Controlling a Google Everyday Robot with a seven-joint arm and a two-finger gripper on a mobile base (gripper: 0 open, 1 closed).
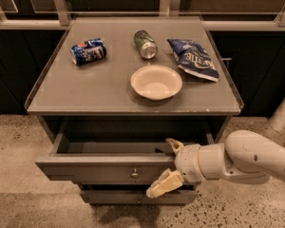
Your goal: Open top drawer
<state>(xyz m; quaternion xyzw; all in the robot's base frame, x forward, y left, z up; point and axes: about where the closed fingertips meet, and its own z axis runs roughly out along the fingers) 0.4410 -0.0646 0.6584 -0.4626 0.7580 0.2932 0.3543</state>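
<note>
Bench: grey flat-topped bench [85,91], drawers stacked beneath.
Drawer: wide grey-brown top drawer [95,167], pulled partly out under the bench top.
Tool: tan two-finger tool [168,165] at the drawer front's right end, fingers spread wide, seemingly straddling it, clamping nothing.

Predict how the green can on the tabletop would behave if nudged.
Lying on its side, the green can would probably roll. Thin metal, so likely light and easily dented. The gripper is down at the top drawer, away from it.

Speckled grey floor [19,146], dark cabinets [9,70] behind a grey-topped table [85,91], dim light.
</note>
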